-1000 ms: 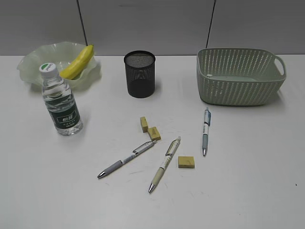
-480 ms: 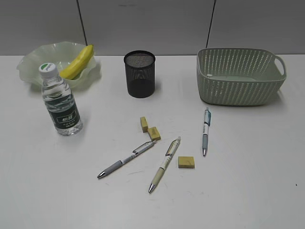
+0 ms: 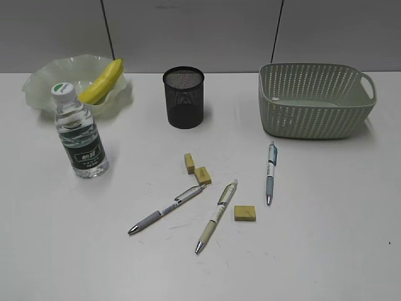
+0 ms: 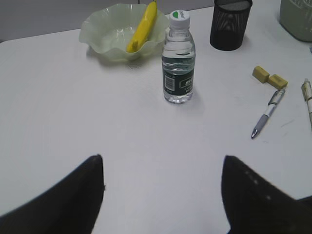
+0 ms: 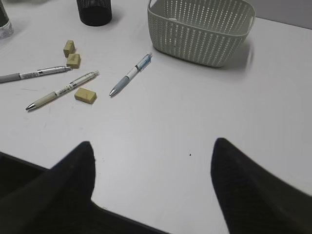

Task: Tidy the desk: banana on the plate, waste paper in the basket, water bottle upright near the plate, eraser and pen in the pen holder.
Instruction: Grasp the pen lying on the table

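Note:
The banana (image 3: 102, 82) lies in the wavy green plate (image 3: 44, 83) at the back left. The water bottle (image 3: 79, 133) stands upright in front of the plate. The black mesh pen holder (image 3: 183, 97) stands at the back middle; the green basket (image 3: 315, 100) at the back right. Three pens (image 3: 167, 209) (image 3: 216, 215) (image 3: 270, 171) and three yellow erasers (image 3: 189, 162) (image 3: 202, 175) (image 3: 245, 212) lie on the white desk (image 3: 326, 238). A bit of waste paper shows in the basket. My left gripper (image 4: 163, 158) and right gripper (image 5: 152, 144) are open and empty over bare desk; neither shows in the exterior view.
The left wrist view shows the plate (image 4: 105, 36), the bottle (image 4: 178, 61) and the pen holder (image 4: 230, 24) ahead. The right wrist view shows the basket (image 5: 200, 29), pens and erasers ahead, with the desk's near edge under the left finger.

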